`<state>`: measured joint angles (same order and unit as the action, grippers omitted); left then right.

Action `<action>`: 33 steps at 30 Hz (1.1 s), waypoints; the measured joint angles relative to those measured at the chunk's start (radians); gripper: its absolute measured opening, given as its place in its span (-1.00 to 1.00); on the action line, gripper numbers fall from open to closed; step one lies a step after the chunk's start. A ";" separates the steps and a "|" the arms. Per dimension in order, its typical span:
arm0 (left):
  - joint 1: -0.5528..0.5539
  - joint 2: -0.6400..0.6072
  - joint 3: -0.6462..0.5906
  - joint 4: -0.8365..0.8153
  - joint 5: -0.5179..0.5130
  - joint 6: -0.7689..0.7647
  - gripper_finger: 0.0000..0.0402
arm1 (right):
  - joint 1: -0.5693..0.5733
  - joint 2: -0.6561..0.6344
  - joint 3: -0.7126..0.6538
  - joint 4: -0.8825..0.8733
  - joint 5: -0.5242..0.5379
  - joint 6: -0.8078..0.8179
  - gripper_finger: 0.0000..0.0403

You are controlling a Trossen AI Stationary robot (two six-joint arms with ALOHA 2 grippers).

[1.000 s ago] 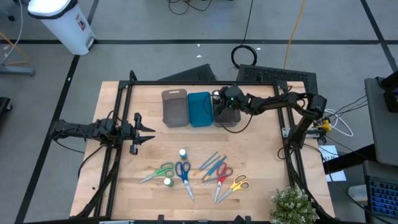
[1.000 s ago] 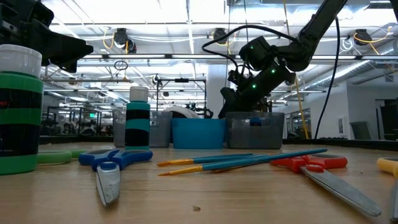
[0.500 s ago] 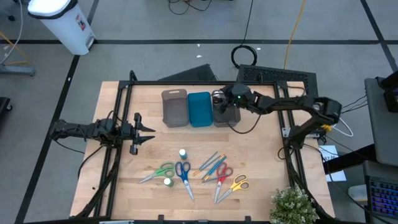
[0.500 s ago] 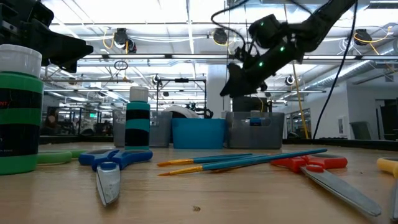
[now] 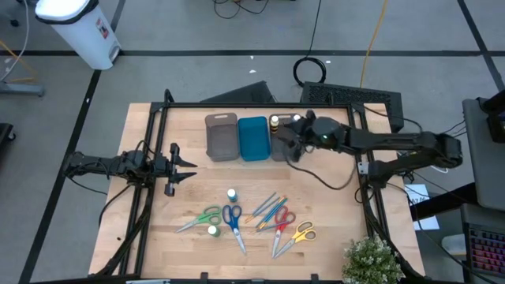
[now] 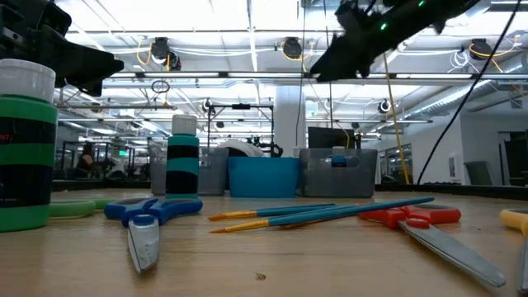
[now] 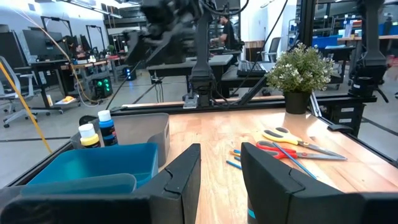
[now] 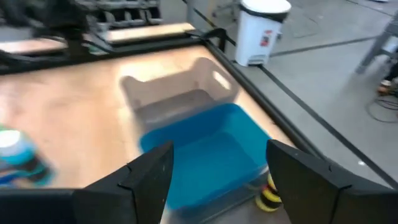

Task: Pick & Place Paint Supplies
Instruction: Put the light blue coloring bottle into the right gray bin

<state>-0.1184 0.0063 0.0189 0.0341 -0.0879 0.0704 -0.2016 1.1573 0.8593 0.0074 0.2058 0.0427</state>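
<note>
Right pincer (image 5: 286, 144), fingers apart and empty, hangs over the grey tray (image 5: 284, 142); left pincer (image 5: 183, 168), also apart, waits above the pale wooden worktop (image 5: 331, 205).

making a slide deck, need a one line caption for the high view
Right gripper open above the grey tray holding two bottles; scissors and brushes lie on the table.

Even, bright overhead lighting; ceiling lamps (image 6: 290, 48) glare in the low view, leaving the arms in silhouette. Shadows on the table (image 5: 331, 237) are soft. The nearest green bottle (image 6: 25, 148) is out of focus. The right wrist view is motion-blurred mainly at the left.
</note>
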 joint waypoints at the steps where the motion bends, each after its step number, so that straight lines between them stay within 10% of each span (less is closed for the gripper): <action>1: 0.000 0.000 0.000 0.000 0.000 0.000 -0.38 | 0.018 -0.022 0.000 -0.013 0.000 0.010 0.23; 18: 0.000 0.000 0.000 0.000 0.000 0.000 -0.38 | 0.271 -0.301 -0.100 -0.255 0.002 0.166 0.07; 33: 0.000 0.000 0.000 0.000 0.000 0.000 -0.38 | 0.439 -0.509 -0.511 0.286 0.002 0.203 -0.10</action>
<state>-0.1184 0.0063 0.0189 0.0338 -0.0879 0.0707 0.2371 0.6485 0.3479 0.2929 0.2075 0.2455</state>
